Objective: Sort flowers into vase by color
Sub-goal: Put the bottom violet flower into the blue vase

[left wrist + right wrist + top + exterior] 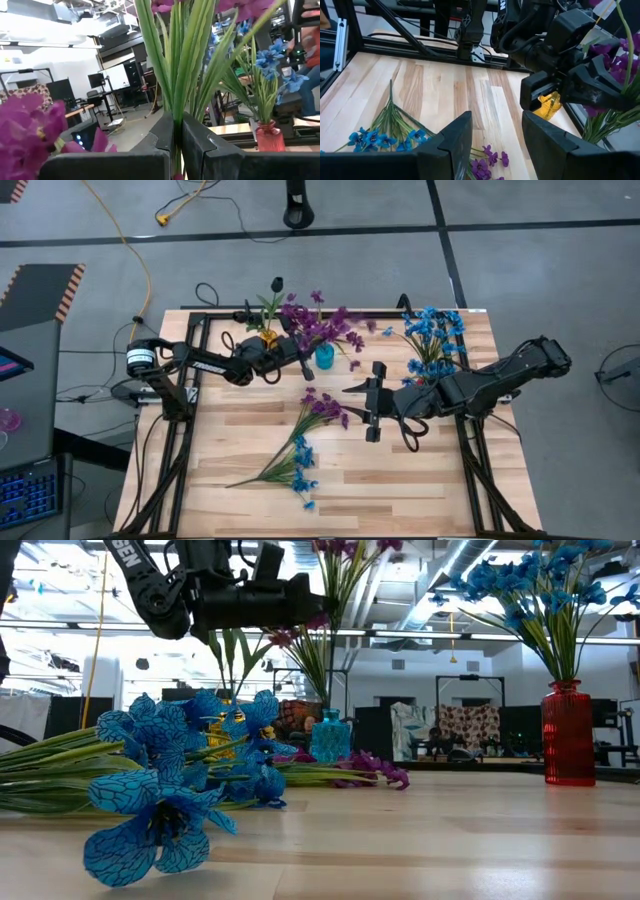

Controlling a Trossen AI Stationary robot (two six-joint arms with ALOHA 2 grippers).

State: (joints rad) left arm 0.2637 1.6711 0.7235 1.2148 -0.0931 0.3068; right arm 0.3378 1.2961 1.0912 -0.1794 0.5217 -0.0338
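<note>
My left gripper [305, 367] is shut on a purple flower sprig [182, 60] that stands upright over the teal vase [324, 358]; purple blossoms [320, 325] spread above it. A yellow vase [268, 337] holds a dark flower [277, 284]. A red vase [567, 735] at the far right holds blue flowers [432, 332]. A purple sprig [325, 408] and a blue sprig [295, 465] lie flat on the table. My right gripper [365, 408] hangs open above the table's middle, next to the lying purple sprig. My left gripper pinches the purple sprig's bundle of green stems [176, 125] between its two fingers, below the blossoms. The fingers come in about level from the table's left and lie across the stems. The sprig stands upright, and its stems run down toward the teal vase's mouth [326, 712].
A black metal frame [190, 380] runs along the table's left, far and right sides. Bare wood lies at the near right [420, 490]. Cables lie on the floor beyond the far edge.
</note>
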